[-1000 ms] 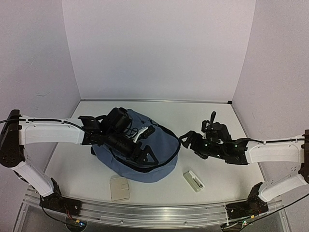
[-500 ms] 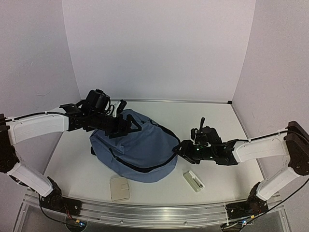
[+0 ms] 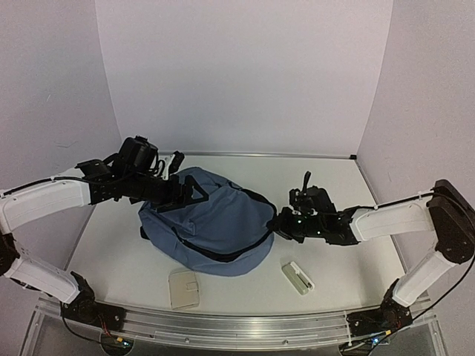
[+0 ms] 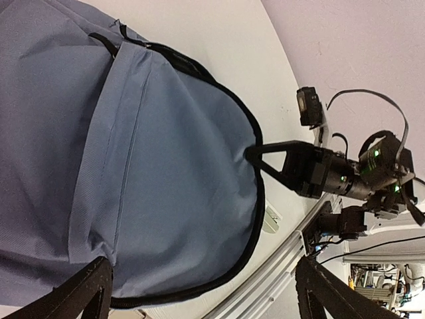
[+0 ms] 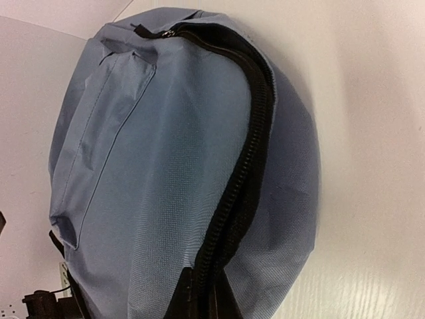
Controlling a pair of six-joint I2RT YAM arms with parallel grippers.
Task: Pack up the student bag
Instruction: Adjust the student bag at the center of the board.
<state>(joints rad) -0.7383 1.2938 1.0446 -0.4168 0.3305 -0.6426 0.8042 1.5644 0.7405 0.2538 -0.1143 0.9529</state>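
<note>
The student bag (image 3: pixel 211 233), slate-blue with a black zipper (image 5: pixel 247 159), lies on the table between the two arms. My left gripper (image 3: pixel 194 199) hangs open just above the bag's back left part. In the left wrist view its two black fingers (image 4: pixel 83 294) stand wide apart, with the bag, some table and the metal rail showing between them. My right gripper (image 3: pixel 276 226) is at the bag's right edge and is shut on the zipper seam. In the right wrist view, the closed black tips (image 5: pixel 206 299) pinch that seam. The right gripper (image 4: pixel 265 154) also shows in the left wrist view, touching the bag's rim.
A small beige case (image 3: pixel 184 289) lies in front of the bag near the table's front edge. A small white and green item (image 3: pixel 297 277) lies to the bag's front right. The metal rail (image 3: pixel 223 326) runs along the near edge, and walls enclose the table on three sides.
My left gripper has lifted off the bag's middle and drawn back to the left, open. My right gripper has moved left to the bag's edge and shut on the zipper seam.
</note>
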